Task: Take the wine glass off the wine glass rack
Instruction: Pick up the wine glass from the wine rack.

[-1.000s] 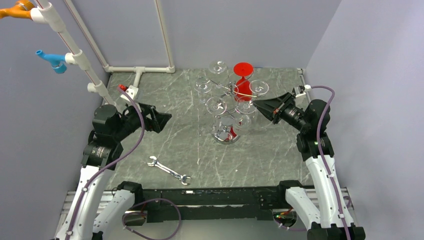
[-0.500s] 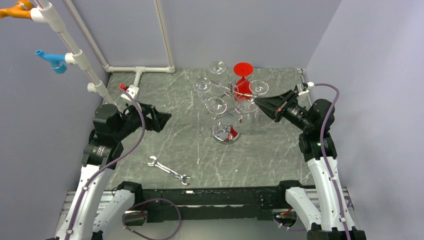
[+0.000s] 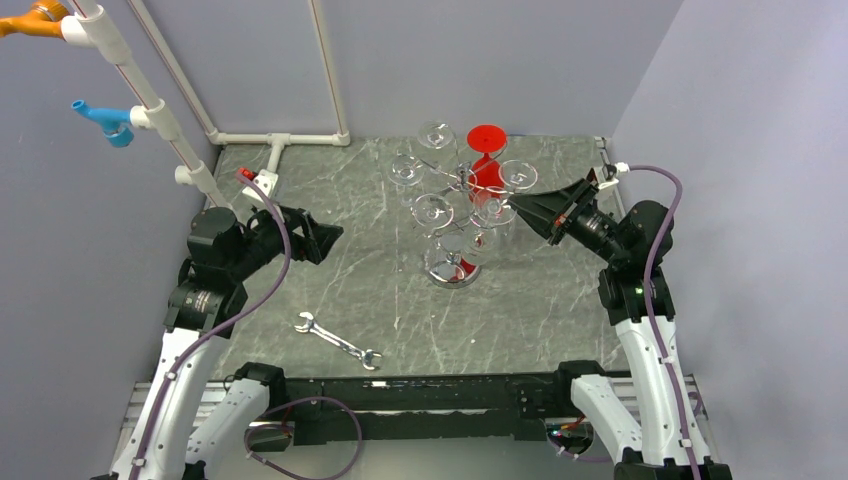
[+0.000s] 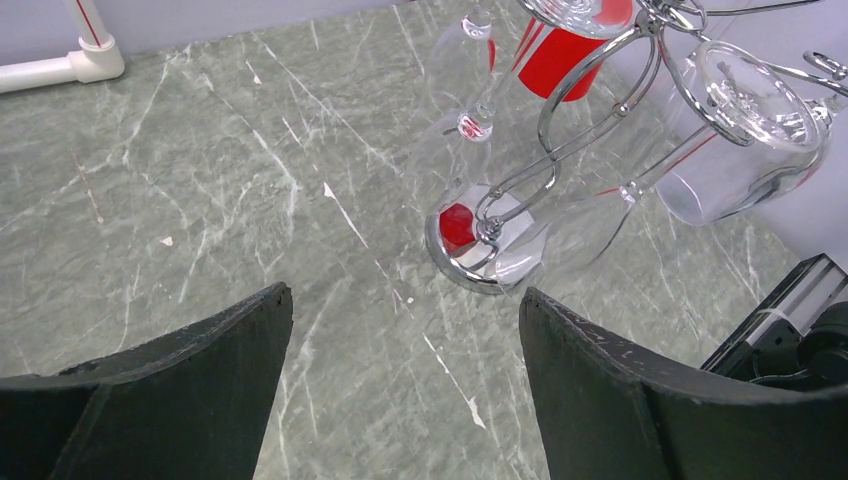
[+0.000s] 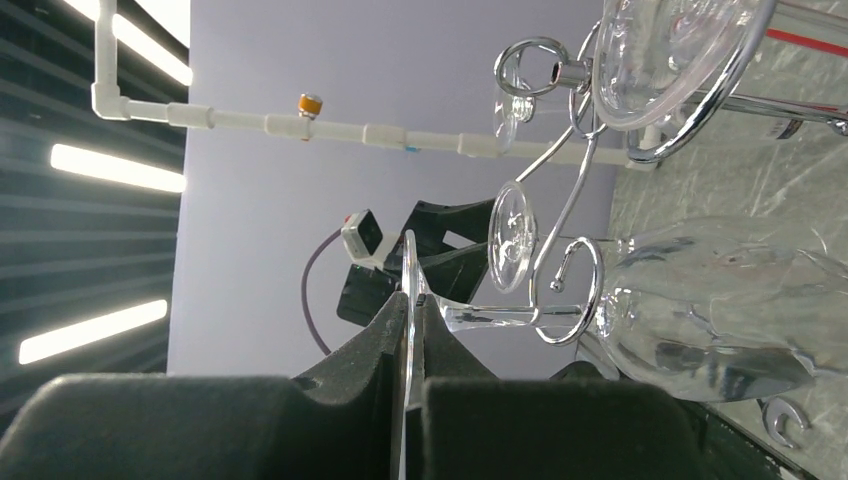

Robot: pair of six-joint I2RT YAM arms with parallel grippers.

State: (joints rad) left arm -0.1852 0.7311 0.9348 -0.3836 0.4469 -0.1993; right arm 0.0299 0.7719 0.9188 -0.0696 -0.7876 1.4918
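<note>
Gripping the foot of a clear wine glass (image 5: 700, 300), the right tool (image 5: 410, 305) was clenched hard on that thin glass disc, which showed edge-on between its two black pads (image 5: 330, 420) in the right wrist view. From there the stem ran straight through one of the curled wire loops of the rack (image 5: 560, 215), with the bowl on the far side of the loop from the tool. So yeah, the glass was on the rack, on an arm at the rack's right side, not lifted clear.

From the overhead camera, the rack (image 3: 452, 268) stood with its shiny round base on the grey marble worktop (image 3: 330, 190). The right tool (image 3: 515, 207) came in from the rack's right, about level with the wire arms, touching the wine glass (image 3: 492, 212). More clear glasses (image 3: 433, 210) hung from the rack's other arms, plus a red one (image 3: 487, 150) at the back of the rack.

The left tool (image 3: 325, 240) sat well off to the rack's left, jaws spread wide, fully released. Its wrist camera showed the rack's base (image 4: 478, 245) framed between the two dark fingers (image 4: 180, 400), well apart from both. A silver wrench (image 3: 337, 340) lay flat on the worktop, in front of the rack and to its left.
</note>
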